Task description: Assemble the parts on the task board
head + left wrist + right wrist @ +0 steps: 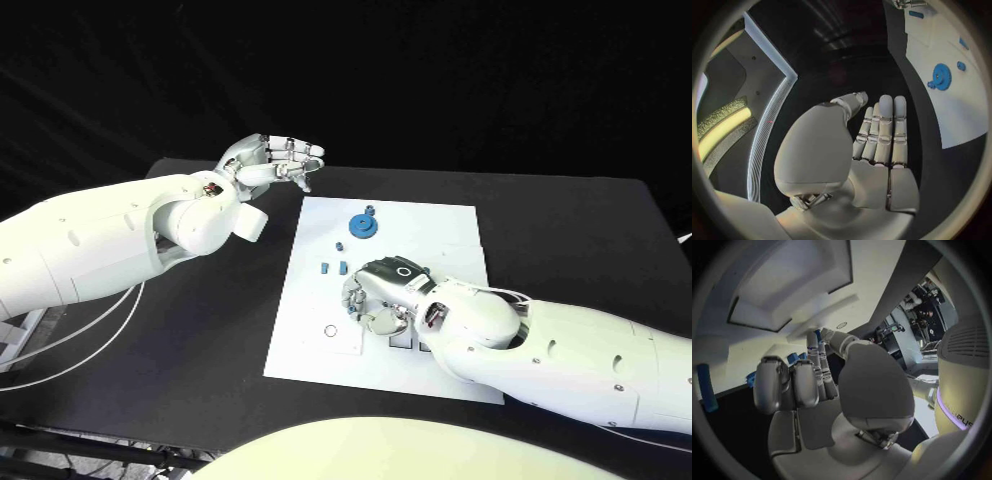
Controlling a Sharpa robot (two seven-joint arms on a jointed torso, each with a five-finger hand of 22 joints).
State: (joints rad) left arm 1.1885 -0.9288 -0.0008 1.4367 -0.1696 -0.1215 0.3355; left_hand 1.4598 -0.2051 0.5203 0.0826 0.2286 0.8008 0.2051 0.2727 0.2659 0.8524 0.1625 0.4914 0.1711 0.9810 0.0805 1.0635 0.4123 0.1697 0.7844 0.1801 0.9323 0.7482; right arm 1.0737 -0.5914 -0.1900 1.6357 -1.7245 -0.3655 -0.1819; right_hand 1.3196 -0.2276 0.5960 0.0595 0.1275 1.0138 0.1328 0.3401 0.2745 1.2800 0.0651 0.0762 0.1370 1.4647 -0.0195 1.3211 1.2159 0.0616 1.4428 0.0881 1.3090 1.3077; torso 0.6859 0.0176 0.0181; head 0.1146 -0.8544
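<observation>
In the head view the left robot hand hangs over the black surface beside the task board, fingers loosely curled and empty, while the right robot hand hangs fingers-down over the board near small blue parts; whether it grips anything I cannot tell. The left wrist view shows its fingers straight, together and empty, with a blue gear on the board. The right wrist view shows curled fingers over blue parts.

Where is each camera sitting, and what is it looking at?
Head view: on the robot's head, looking down at the white task board; both white arms show.
Left wrist view: behind the left robot hand, facing the board's blue toothed gear, which the head view shares.
Right wrist view: behind the right robot hand, over the board.
</observation>
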